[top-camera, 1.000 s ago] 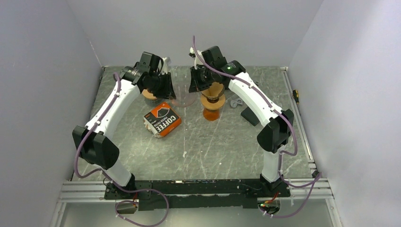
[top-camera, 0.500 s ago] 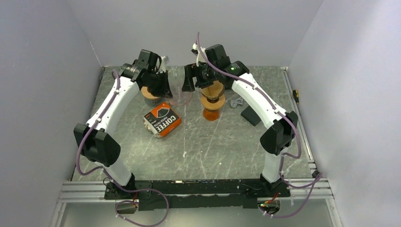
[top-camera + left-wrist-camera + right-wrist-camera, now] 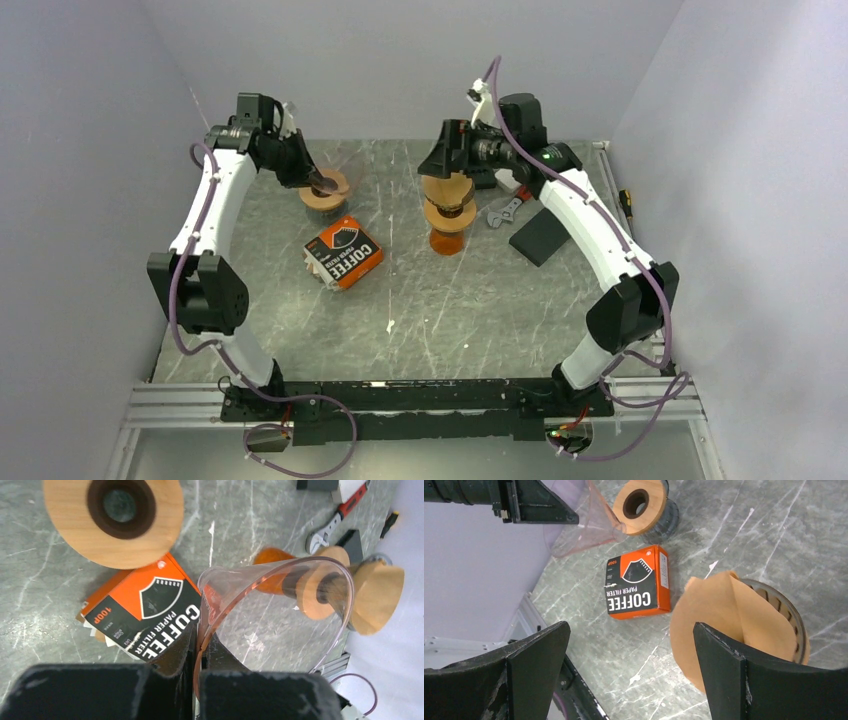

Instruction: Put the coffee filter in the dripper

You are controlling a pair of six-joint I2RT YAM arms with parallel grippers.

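Right tool (image 3: 441,160) is standing wide open, gripping nothing, and hovering just above the coffee filter (image 3: 447,186). In the right wrist view its fingers (image 3: 531,672) are spread to either side of the frame, clear of the paper.

The coffee filter (image 3: 719,630) is sitting in the dripper (image 3: 786,615), far centre of the surface (image 3: 450,310). The paper is standing proud of the ribbed rim on one side, so it is not lying evenly. The dripper is resting on a wooden collar (image 3: 448,213) over an orange vessel (image 3: 446,241).

Left tool (image 3: 318,180) is closed, pinching the rim of a clear cone (image 3: 280,615). The cone is being held off the surface at far left, just over a wooden ring (image 3: 322,196) on a dark base. Whether cone and ring are touching, I cannot tell.

A coffee filter box (image 3: 343,252), orange and black, is lying flat between the ring and the orange vessel, nearer than both. To the right of the dripper, a wrench (image 3: 503,212) and a black block (image 3: 540,237) are lying on the surface.
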